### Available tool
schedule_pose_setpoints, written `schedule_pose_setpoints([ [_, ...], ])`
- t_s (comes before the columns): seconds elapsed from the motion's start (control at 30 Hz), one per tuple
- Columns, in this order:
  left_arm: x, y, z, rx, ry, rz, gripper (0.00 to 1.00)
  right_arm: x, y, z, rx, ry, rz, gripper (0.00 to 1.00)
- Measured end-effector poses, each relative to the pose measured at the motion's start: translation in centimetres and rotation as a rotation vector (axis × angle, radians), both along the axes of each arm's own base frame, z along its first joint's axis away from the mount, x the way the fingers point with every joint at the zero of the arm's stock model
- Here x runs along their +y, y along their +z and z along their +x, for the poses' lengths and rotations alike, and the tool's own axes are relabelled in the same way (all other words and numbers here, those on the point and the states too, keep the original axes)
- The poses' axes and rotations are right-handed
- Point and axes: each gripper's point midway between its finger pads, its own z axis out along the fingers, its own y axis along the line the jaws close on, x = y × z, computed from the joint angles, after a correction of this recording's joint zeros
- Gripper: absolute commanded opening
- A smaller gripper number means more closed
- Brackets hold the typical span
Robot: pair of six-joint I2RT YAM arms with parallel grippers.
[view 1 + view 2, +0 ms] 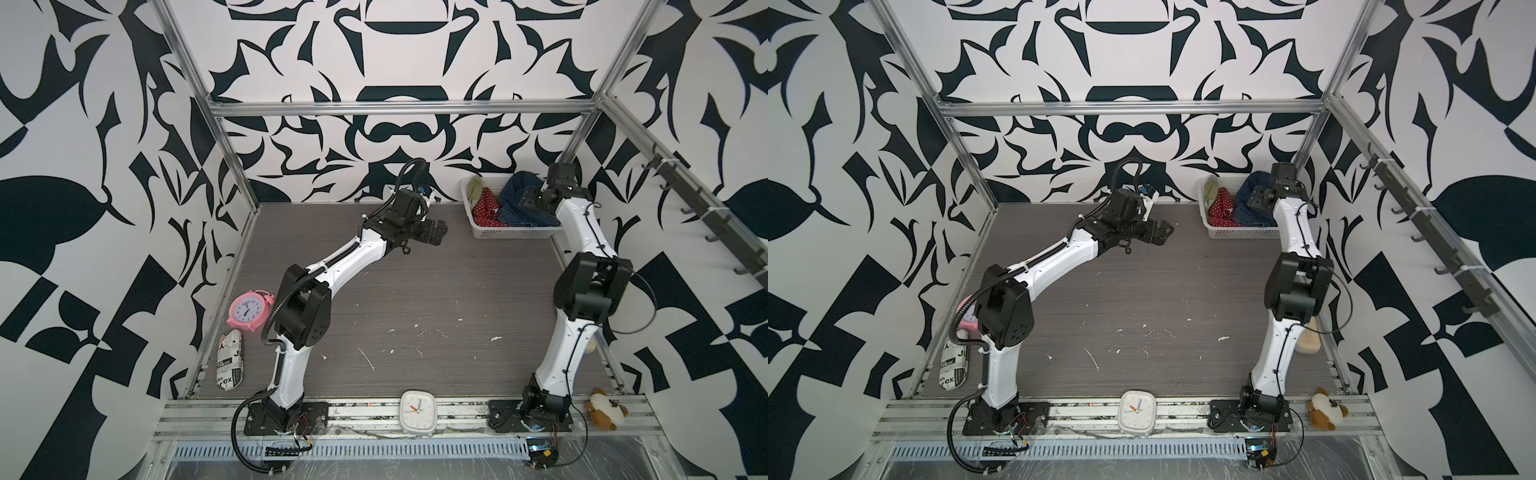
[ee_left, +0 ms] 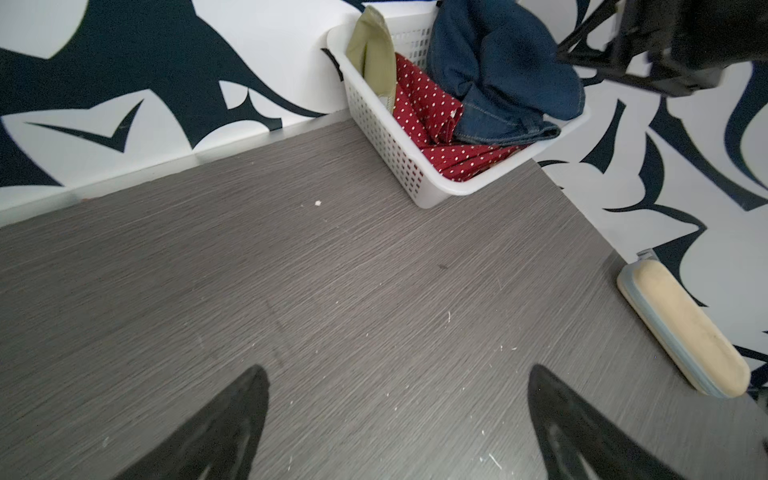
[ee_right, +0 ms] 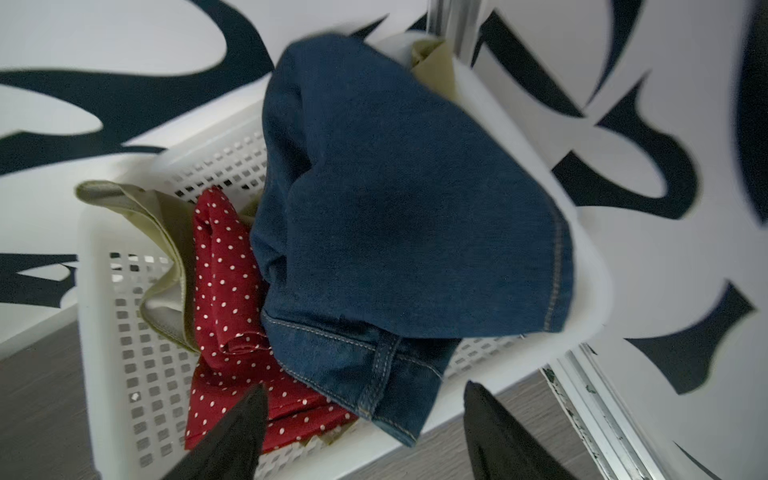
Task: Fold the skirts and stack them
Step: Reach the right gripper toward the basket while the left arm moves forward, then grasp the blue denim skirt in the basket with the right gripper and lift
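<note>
Hovering right claw just above denim skirt in basket.

The newspaper-print pouch, lying on the left in both top views, shows bits of words: "Ju", "in" and "ex". The pink clock and the white clock have numbers too small to read.

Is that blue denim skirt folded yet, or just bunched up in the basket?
Bunched up, not folded. The denim skirt lies crumpled in the white basket, heaped over the red dotted skirt.
</note>
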Motion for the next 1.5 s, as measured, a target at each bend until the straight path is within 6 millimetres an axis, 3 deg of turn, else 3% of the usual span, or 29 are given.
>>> schedule_pose_setpoints([
  [0.1, -1.5, -0.2, 0.7, -0.011, -0.025, -0.063, 1.00, 0.2, -2.2, 2.7, 0.018, 0.025, 0.025, 0.78],
  [0.3, -5.0, -1.4, 3.2, 0.003, -0.058, -0.151, 0.99, 1.5, -6.6, 4.6, 0.075, 0.065, 0.071, 0.76],
  [0.43, -6.0, -2.2, 3.2, 0.025, -0.074, -0.165, 1.00, 2.1, -7.6, 5.9, 0.072, 0.080, 0.071, 0.56],
  [0.57, -6.4, -2.0, 2.8, 0.029, -0.088, -0.177, 0.99, 2.2, -7.9, 7.5, 0.041, 0.094, 0.066, 0.28],
  [0.8, -6.0, -4.2, 2.2, 0.061, -0.085, -0.155, 0.99, 2.5, -7.2, 8.0, 0.015, 0.097, 0.082, 0.05],
  [0.83, -5.9, -4.5, 2.1, 0.069, -0.084, -0.151, 0.99, 2.5, -6.6, 7.9, 0.006, 0.097, 0.081, 0.01],
  [1.0, -5.2, -4.4, 1.3, 0.080, -0.079, -0.150, 1.00, 2.5, -2.1, 7.5, -0.060, 0.096, 0.072, 0.00],
  [1.1, -4.7, -2.3, 0.8, 0.052, -0.076, -0.171, 0.99, 2.4, 2.1, 6.8, -0.124, 0.095, 0.058, 0.00],
  [1.27, -3.4, 2.7, -0.4, -0.017, -0.071, -0.231, 0.99, 3.5, 8.7, 4.7, -0.204, 0.115, 0.041, 0.00],
  [1.37, -2.2, 5.9, -1.7, -0.066, -0.065, -0.269, 0.99, 5.6, 13.0, 3.0, -0.255, 0.156, 0.017, 0.00],
  [1.5, 0.1, 9.3, -4.0, -0.131, -0.054, -0.307, 0.99, 11.5, 19.9, -0.5, -0.350, 0.273, -0.029, 0.00],
])
